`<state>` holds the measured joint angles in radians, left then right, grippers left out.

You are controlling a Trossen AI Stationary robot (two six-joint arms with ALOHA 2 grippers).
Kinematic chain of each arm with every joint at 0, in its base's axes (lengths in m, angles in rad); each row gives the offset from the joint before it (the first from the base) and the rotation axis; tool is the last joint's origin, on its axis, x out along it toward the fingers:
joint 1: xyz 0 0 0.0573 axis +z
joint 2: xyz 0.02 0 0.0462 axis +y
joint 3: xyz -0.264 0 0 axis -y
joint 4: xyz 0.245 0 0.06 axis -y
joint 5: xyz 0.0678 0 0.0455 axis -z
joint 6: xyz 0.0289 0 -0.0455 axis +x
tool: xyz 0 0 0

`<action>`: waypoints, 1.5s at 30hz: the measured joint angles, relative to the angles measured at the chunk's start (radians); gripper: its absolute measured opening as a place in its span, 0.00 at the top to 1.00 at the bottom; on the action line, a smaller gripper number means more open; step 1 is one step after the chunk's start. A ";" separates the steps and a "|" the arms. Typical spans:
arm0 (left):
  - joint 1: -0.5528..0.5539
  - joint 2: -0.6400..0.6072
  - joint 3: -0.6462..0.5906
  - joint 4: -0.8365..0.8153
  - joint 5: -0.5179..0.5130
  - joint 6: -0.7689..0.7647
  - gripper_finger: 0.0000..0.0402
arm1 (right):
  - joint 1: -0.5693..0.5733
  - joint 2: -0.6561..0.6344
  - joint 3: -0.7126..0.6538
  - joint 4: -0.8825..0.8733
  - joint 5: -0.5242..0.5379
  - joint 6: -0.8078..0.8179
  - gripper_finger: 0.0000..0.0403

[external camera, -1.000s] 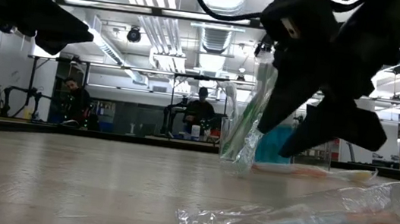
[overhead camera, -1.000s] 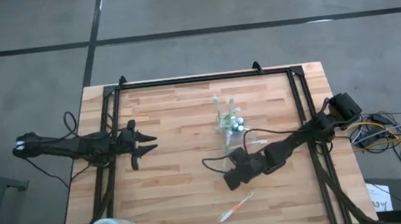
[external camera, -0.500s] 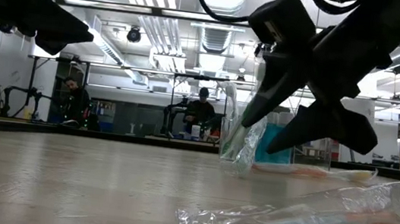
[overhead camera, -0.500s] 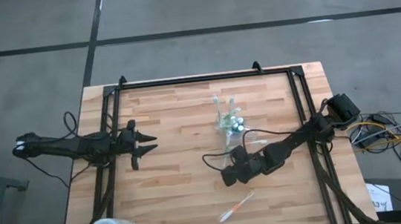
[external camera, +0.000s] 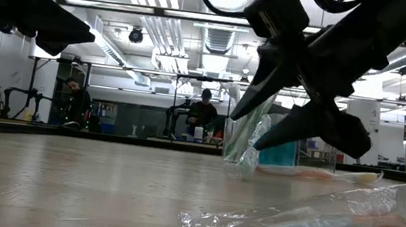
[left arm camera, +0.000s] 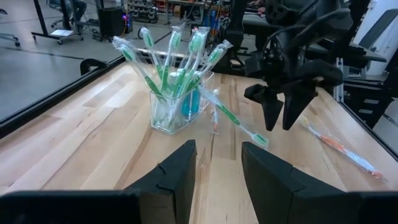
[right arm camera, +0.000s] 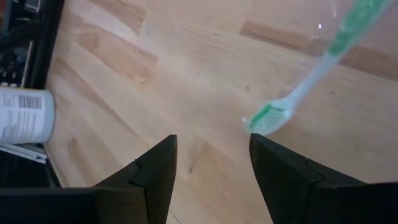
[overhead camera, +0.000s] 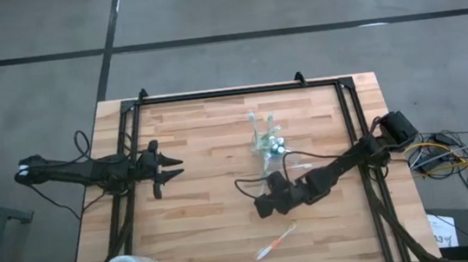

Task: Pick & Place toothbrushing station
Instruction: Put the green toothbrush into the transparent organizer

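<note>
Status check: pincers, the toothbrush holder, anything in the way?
Right pincer open, empty, above the table. Left pincer open, waiting at left. Holder upright, brushes inside. Loose green toothbrush beside it, orange toothbrush near front edge.

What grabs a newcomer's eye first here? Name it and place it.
The small see-through plastic holder bristling with wrapped green toothbrushes, near the table's middle. Just beside it, the right arm's open dark claw hangs over a loose wrapped green toothbrush on the wood. A wrapped orange toothbrush lies toward the front edge.
</note>
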<state>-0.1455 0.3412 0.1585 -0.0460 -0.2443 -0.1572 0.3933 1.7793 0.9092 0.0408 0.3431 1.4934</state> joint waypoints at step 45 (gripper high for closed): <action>0.000 0.000 0.000 0.000 0.000 0.000 0.66 | -0.057 0.083 0.001 -0.045 -0.053 0.148 0.85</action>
<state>-0.1452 0.3409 0.1585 -0.0459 -0.2442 -0.1570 0.3367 1.8626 0.9100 -0.0044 0.2905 1.6411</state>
